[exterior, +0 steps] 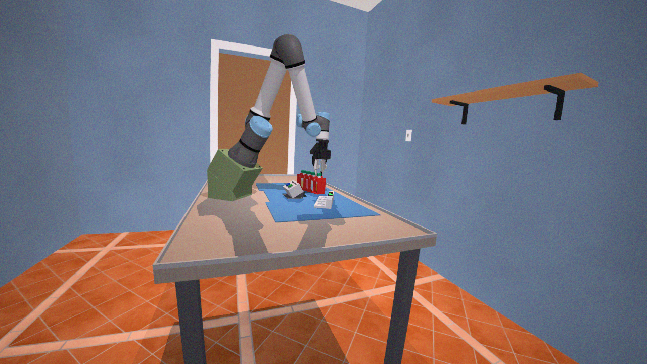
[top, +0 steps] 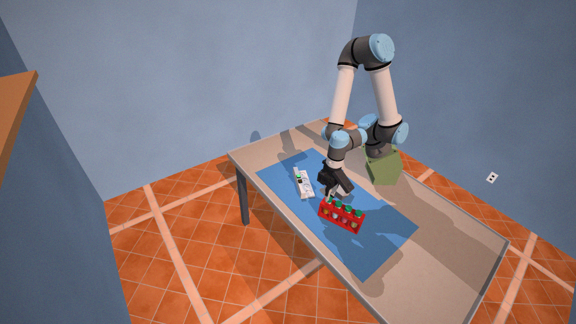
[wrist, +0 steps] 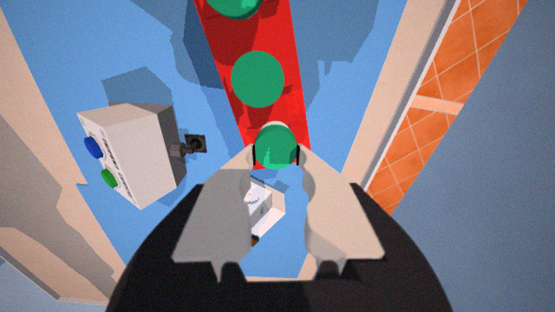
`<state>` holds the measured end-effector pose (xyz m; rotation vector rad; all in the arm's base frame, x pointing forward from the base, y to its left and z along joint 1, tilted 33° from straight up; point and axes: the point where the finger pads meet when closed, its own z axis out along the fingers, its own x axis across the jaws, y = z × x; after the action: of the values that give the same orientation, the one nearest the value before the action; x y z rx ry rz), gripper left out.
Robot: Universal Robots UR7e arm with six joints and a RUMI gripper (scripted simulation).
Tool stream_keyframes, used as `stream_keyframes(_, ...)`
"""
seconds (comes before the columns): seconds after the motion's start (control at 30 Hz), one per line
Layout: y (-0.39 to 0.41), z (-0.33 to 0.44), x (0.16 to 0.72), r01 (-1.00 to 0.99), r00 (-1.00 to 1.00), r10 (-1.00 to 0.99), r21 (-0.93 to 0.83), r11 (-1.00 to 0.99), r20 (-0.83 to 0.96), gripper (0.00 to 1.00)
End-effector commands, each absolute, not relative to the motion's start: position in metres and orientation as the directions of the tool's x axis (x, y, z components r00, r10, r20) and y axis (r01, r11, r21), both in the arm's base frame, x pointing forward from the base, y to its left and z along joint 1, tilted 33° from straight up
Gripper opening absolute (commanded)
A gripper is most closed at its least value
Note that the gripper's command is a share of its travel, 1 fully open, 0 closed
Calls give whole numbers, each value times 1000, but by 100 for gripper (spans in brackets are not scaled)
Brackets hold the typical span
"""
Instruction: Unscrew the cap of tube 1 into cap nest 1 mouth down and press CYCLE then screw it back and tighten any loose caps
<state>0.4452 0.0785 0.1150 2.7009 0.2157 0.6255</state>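
Here's the black claw, pointing down, pale fingers clamped on tube 1's round green cap! That cap is at the end of the glossy red rack, near the counter's long edge opposite the green base; the arm bends high above.

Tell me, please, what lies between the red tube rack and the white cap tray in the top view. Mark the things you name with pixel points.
Only a strip of blue mat (top: pixel 314 204) separates the rack (top: pixel 340 227) from the tray (top: pixel 307 196), as the top view shows.
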Motion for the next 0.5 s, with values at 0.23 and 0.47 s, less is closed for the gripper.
stream_keyframes(0.23, 79, 115, 445, 49, 892, 208, 371, -927, 402, 35)
stream_keyframes(0.47, 79, 117, 445, 268, 852, 431, 459, -847, 298, 35)
